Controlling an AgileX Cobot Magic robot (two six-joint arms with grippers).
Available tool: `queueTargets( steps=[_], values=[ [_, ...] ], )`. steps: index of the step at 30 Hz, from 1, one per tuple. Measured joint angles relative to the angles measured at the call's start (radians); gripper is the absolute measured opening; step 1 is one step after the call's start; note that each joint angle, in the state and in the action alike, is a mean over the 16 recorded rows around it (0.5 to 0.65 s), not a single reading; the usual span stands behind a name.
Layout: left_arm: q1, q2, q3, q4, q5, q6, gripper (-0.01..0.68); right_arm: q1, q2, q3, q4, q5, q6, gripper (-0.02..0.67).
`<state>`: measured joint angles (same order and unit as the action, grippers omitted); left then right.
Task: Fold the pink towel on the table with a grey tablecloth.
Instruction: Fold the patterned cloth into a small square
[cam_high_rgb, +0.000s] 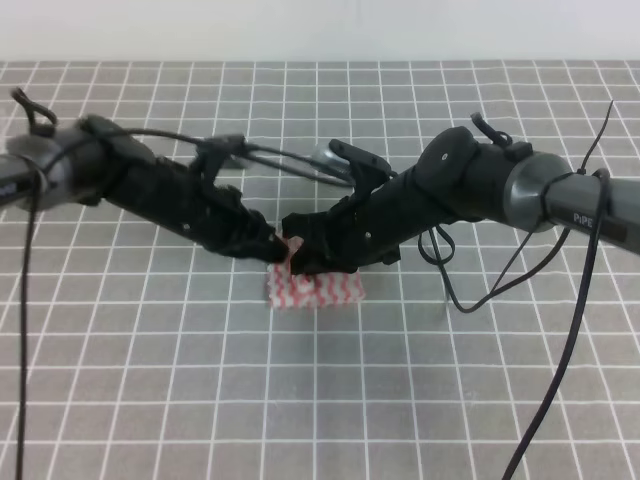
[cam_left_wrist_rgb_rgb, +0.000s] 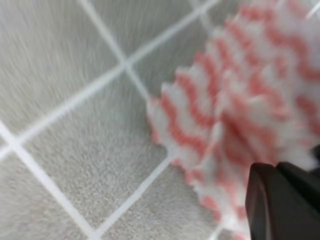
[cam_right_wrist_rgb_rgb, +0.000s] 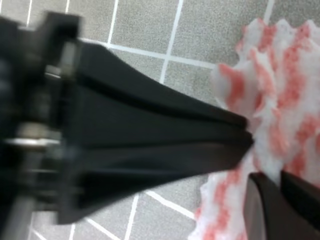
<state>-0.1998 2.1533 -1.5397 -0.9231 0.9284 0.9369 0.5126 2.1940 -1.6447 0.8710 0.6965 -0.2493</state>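
The pink towel (cam_high_rgb: 315, 289) lies as a small folded bundle in the middle of the table with a grey tablecloth (cam_high_rgb: 150, 400). One pink edge is raised above the bundle, where both arms meet. My left gripper (cam_high_rgb: 278, 246) comes in from the left and is shut on that raised edge. The right wrist view shows its fingers pressed together into a black wedge (cam_right_wrist_rgb_rgb: 245, 137) at the towel (cam_right_wrist_rgb_rgb: 285, 75). My right gripper (cam_high_rgb: 298, 252) comes in from the right, shut on the same edge, fingertips (cam_right_wrist_rgb_rgb: 265, 200) close together. The left wrist view is blurred, showing the towel (cam_left_wrist_rgb_rgb: 240, 100) and a fingertip (cam_left_wrist_rgb_rgb: 280, 200).
Grey gridded cloth stretches all around the towel, with bare cloth in front (cam_high_rgb: 320, 400). Black cables hang from the right arm (cam_high_rgb: 480, 290) and trail down at the right (cam_high_rgb: 560, 380). Another cable drops at the far left edge (cam_high_rgb: 22, 350).
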Motion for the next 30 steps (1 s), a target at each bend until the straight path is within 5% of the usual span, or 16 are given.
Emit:
queueTargets(
  steps=[10,24,30],
  values=[
    [0.033,-0.048,0.0,0.034,-0.001,-0.021,-0.004,0.0,-0.001,0.0,0.012,-0.005,0.0,-0.002],
    [0.046,-0.053,0.0,0.038,0.0,-0.025,-0.003,-0.007,0.0,0.0,0.139,0.037,-0.086,0.185],
    [0.045,-0.056,0.0,0.001,0.012,-0.013,-0.003,-0.038,-0.004,0.0,0.155,0.088,-0.101,0.196]
  ],
)
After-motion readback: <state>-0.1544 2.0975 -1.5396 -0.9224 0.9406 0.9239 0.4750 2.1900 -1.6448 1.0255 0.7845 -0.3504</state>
